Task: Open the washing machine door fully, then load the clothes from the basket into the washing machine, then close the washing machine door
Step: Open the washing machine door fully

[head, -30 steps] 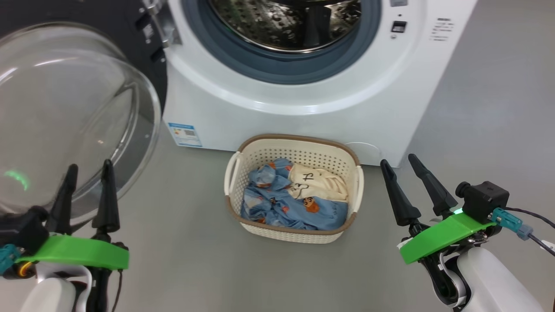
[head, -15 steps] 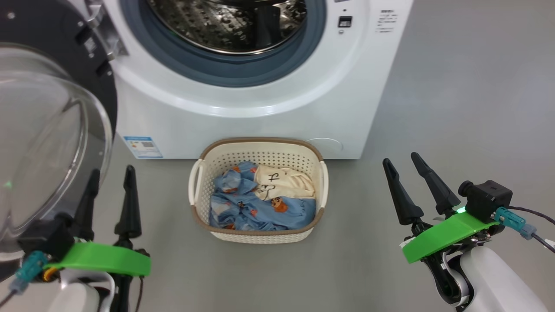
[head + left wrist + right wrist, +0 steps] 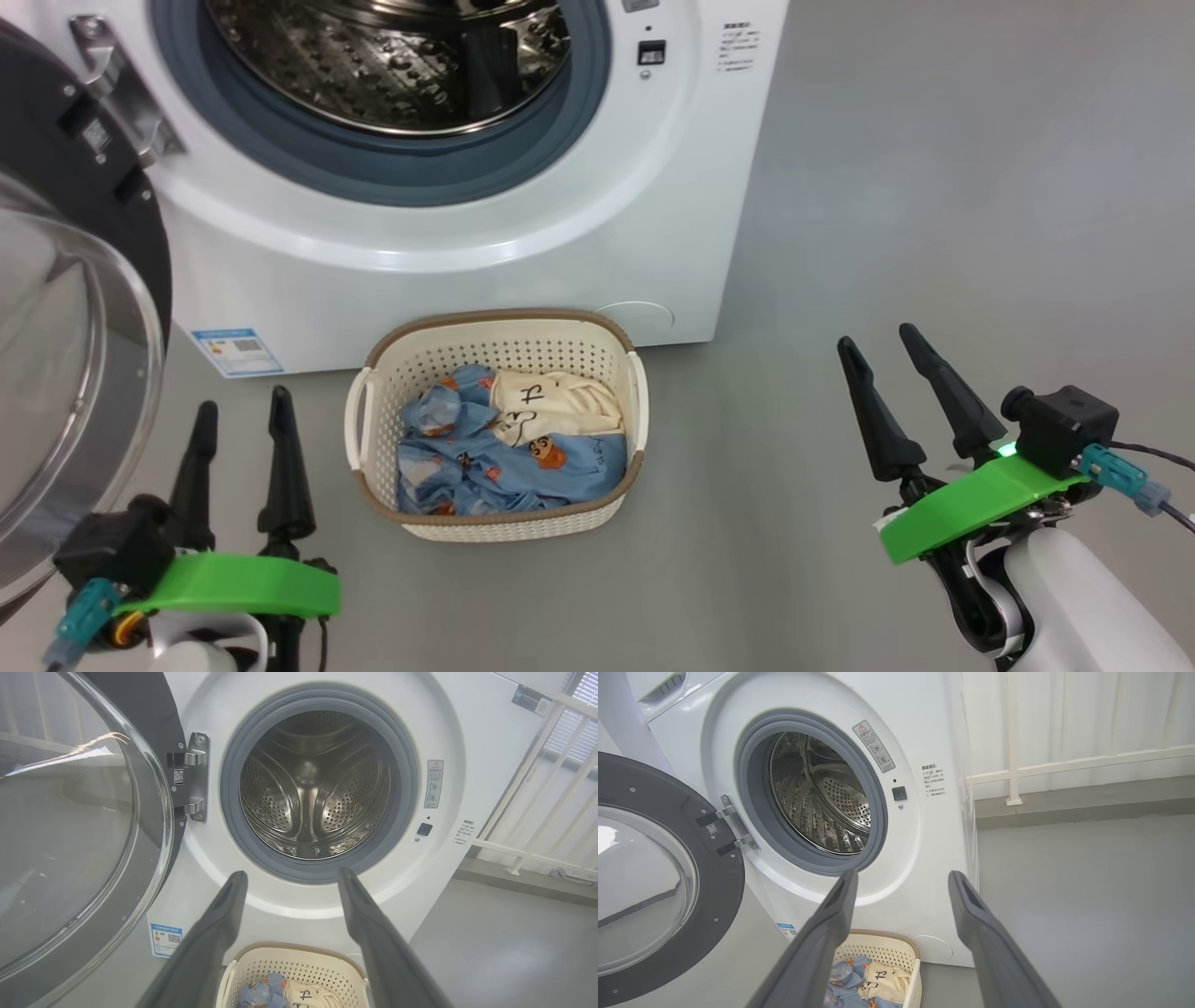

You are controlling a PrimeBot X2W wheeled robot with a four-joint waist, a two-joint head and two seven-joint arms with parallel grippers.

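Washing machine door (image 3: 65,373): swung open at the left of the washing machine (image 3: 448,252), carried on its hinge.
Drum (image 3: 392,65): seen through the uncovered grey-ringed mouth.
Basket (image 3: 504,530): set on the grey floor (image 3: 887,187), just before the machine's front, below the mouth.
Clothes (image 3: 504,462): piled inside the basket; a cream garment is laid over the blue ones.
Left tool (image 3: 241,401): fingers spread apart, nothing gripped; held between door and basket.
Right tool (image 3: 876,338): fingers spread apart, nothing gripped; held well to the right of the basket.

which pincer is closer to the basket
Left. The left pincer sits just left of the basket, near its handle; the right pincer is farther off to its right.
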